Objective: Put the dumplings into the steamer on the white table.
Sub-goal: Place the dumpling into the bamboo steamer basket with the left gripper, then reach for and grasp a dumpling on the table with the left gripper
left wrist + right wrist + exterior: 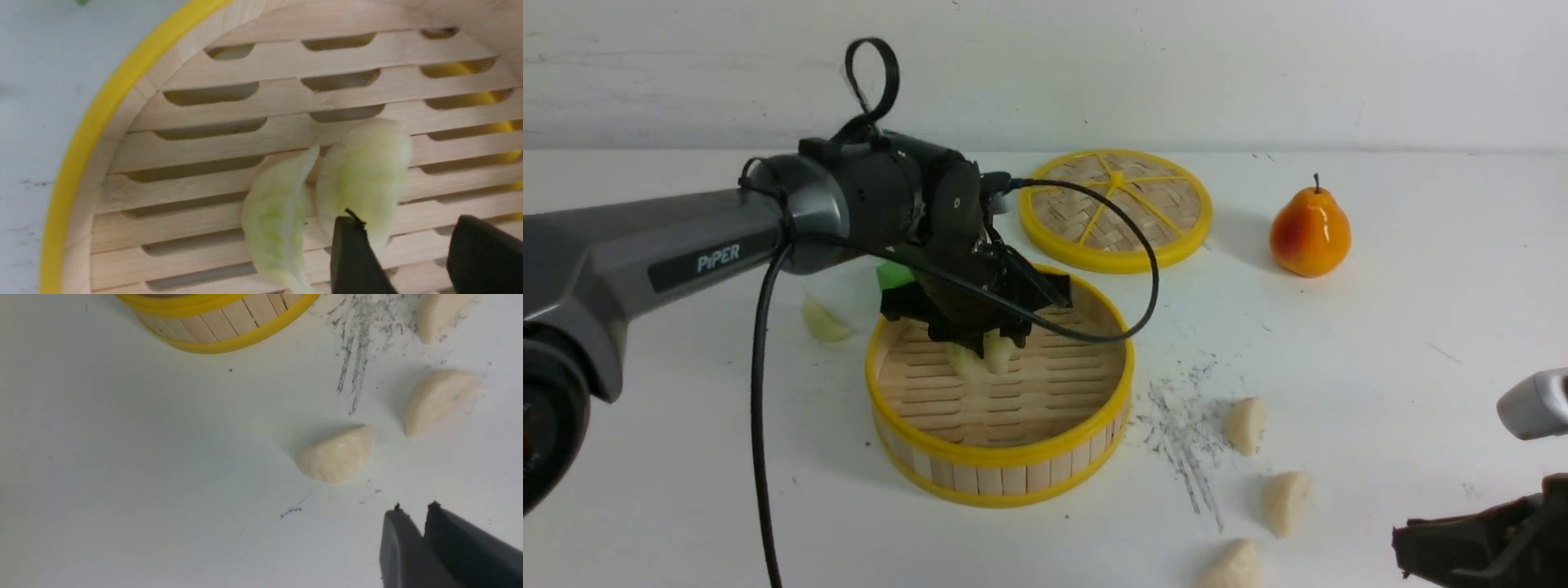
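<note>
Hovering in the steamer (1001,456): the left gripper (408,228), low over the slatted floor, towards the far wall.
Left jaws: spread wide, nothing between them; one finger (351,253) has its tip at the edge of a green dumpling.
Green dumplings (278,220) (367,171): two, side by side on the slats inside the steamer.
Third green dumpling (823,320): on the white table (1421,327), left of the steamer.
Cream dumplings (1245,425) (1286,502) (1233,565): three on the table right of the steamer, apart from each other, by the grey scratch marks (1184,425).
Right gripper (412,508): above the table near the closest cream dumpling, jaws almost together with only a thin slit, gripping nothing.
Lid (1116,208) and pear (1309,224): on the table beyond the steamer.
</note>
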